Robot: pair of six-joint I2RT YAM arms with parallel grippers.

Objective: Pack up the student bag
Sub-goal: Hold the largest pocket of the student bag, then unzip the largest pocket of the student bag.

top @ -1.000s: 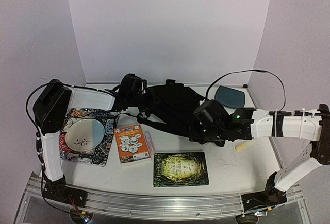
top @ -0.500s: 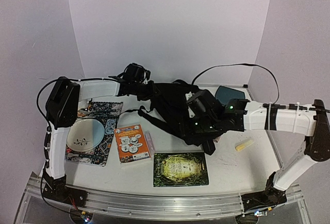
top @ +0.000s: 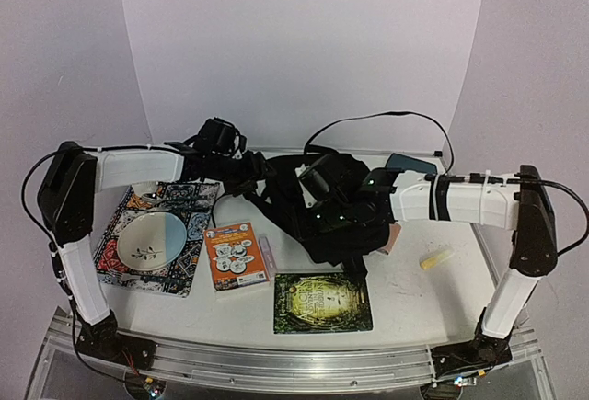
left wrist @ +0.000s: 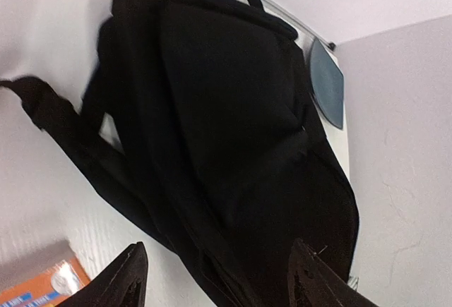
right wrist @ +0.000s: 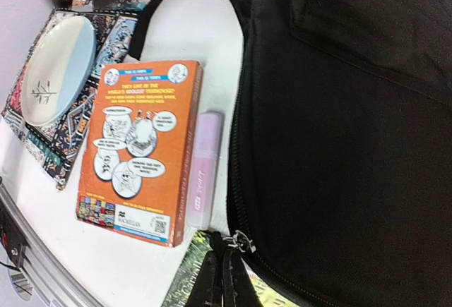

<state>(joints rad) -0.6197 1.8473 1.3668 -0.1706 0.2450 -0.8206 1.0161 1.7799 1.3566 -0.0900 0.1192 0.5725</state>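
Packing looks not yet begun. Black student bag (right wrist: 339, 109) lies just ahead of the left gripper (left wrist: 217, 250), whose fingers stand apart, holding nothing. Right gripper (right wrist: 226, 268) is pinched together at the zipper pull (right wrist: 238, 241). Beside it, orange book (right wrist: 138, 152) and pink marker (right wrist: 203, 169) wait outside.

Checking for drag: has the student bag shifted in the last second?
Yes. The student bag has come toward the near edge: its hem stood clear of the green book before and now reaches that book's far edge.
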